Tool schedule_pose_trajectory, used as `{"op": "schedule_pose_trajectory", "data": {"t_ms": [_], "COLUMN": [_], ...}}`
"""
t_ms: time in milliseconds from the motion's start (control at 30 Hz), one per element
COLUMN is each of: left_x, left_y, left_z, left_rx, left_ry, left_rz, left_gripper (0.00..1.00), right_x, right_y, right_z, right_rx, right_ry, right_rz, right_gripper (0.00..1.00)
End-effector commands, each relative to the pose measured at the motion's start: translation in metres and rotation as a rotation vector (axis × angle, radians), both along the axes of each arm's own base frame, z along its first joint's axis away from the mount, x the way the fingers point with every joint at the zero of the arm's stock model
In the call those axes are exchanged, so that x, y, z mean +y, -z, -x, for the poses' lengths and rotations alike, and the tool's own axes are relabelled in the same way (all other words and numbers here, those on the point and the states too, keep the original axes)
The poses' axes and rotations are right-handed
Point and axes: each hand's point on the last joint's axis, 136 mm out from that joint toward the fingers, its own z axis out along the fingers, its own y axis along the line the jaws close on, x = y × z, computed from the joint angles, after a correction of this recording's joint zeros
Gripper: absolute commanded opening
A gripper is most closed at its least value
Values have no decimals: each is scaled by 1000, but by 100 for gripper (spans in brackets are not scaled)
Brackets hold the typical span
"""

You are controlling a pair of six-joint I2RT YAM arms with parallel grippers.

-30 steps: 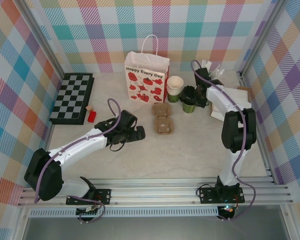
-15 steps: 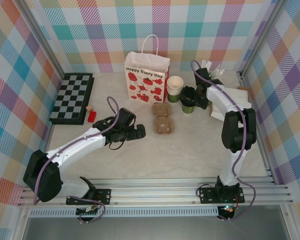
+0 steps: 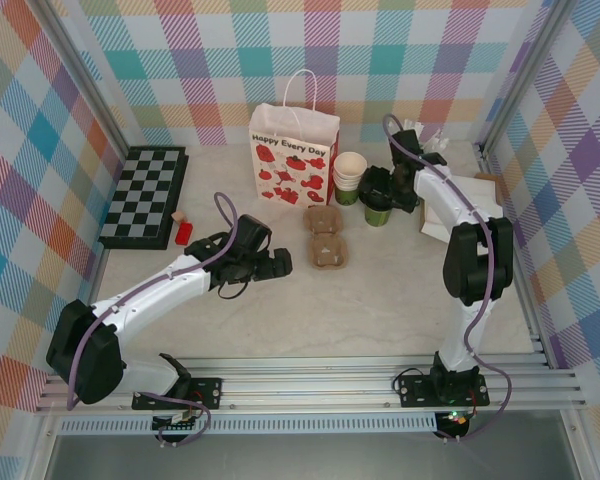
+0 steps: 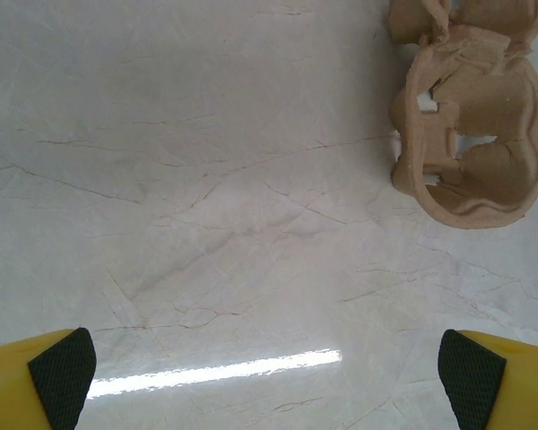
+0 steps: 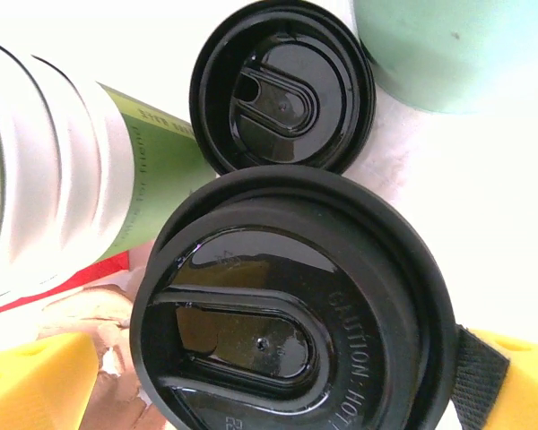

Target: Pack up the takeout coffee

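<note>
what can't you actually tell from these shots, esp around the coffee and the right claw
- Right wrist view: the lid of the takeout coffee hides the cup wall, so it is unclear whether the right claw touches it.
- Right wrist view: the second black lid hides whatever is under it.
- Top view: the inside of the paper bag is hidden by its front.
- Left wrist view: the cup carrier is cut off by the top edge.
</note>
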Motion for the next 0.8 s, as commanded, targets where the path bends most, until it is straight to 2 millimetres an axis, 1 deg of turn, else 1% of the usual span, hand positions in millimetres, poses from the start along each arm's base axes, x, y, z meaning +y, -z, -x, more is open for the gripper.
{"op": "schedule_pose_trajectory", "data": {"t_ms": [0, 100, 167, 300, 367, 433, 467, 500, 567, 667, 767], "left_x": [-2, -5, -9, -10, -10, -15, -22, -30, -41, -58, -77], "left_y": [-11, -12, -16, -26, -31, -32, -32, -30, -20, -2, 15], "left_z": [-4, -7, -12, -29, -41, -55, -63, -71, -88, -115, -137], "left_rx": [-15, -10, -8, -30, -52, -54, -48, -44, -22, 12, 31], "left_ry": [7, 8, 4, -32, -48, -55, -46, -34, -32, -16, 19], "left_rz": [14, 36, 70, 114, 126, 141, 149, 155, 144, 111, 97], "left_gripper": [100, 100, 100, 100, 100, 100, 100, 100, 97, 85, 71], "right_x": [-5, -6, -13, -33, -33, -25, -15, -4, 13, 31, 40], "right_y": [-22, -30, -37, -54, -62, -67, -70, -70, -64, -52, -44], "right_z": [2, 5, 11, 37, 54, 71, 80, 88, 104, 123, 133], "right_rx": [-30, -40, -53, -111, -138, -155, -170, -172, -153, -112, -92], "right_ry": [-1, 2, 28, 106, 107, 83, 53, 20, -7, -31, -41], "right_rz": [7, 12, 32, 83, 99, 90, 68, 43, 22, 7, -3], "right_gripper": [100, 100, 100, 100, 100, 100, 100, 100, 100, 100, 100]}}
